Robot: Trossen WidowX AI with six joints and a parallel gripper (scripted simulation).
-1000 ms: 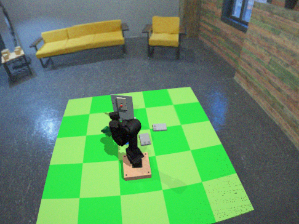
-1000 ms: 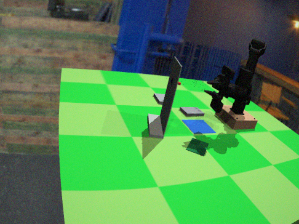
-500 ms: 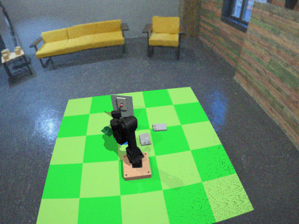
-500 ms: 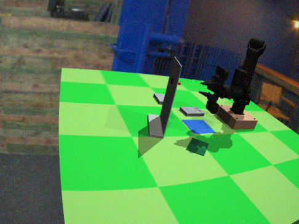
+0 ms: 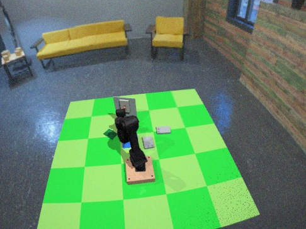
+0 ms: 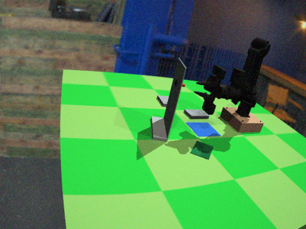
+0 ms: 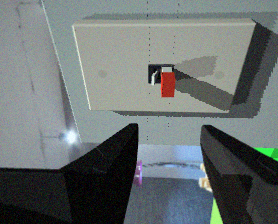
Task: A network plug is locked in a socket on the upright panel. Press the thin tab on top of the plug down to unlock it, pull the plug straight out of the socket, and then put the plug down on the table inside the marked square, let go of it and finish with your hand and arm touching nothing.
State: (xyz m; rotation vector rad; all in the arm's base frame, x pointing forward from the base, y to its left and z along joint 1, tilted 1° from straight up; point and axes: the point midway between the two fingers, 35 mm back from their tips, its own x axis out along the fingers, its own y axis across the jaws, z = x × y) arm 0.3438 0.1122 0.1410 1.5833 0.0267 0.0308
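Observation:
The red plug [image 5: 124,108] [image 6: 183,85] [image 7: 168,84] sits at the dark socket opening in a beige plate [image 7: 120,47] on the upright grey panel [image 5: 131,104] [image 6: 175,97]. A thin pale strip shows beside the red part in the wrist view; which piece is the tab is hard to tell. My gripper [image 6: 196,87] [image 7: 169,132] is open partway with nothing between the fingers. It points at the panel, a short gap back from the plug. In the wrist view the plug appears above the space between the fingertips. The blue square [image 5: 126,145] [image 6: 203,129] lies flat on the table, partly hidden by the arm in the top view.
A grey box [image 5: 148,142] [image 6: 196,114] lies beside the blue square. Another grey box [image 5: 163,129] [image 6: 162,100] lies farther off, to the right of the panel in the top view. A dark green patch [image 5: 110,134] [image 6: 202,150] lies on the blue square's other side. The panel has a foot [image 6: 159,131].

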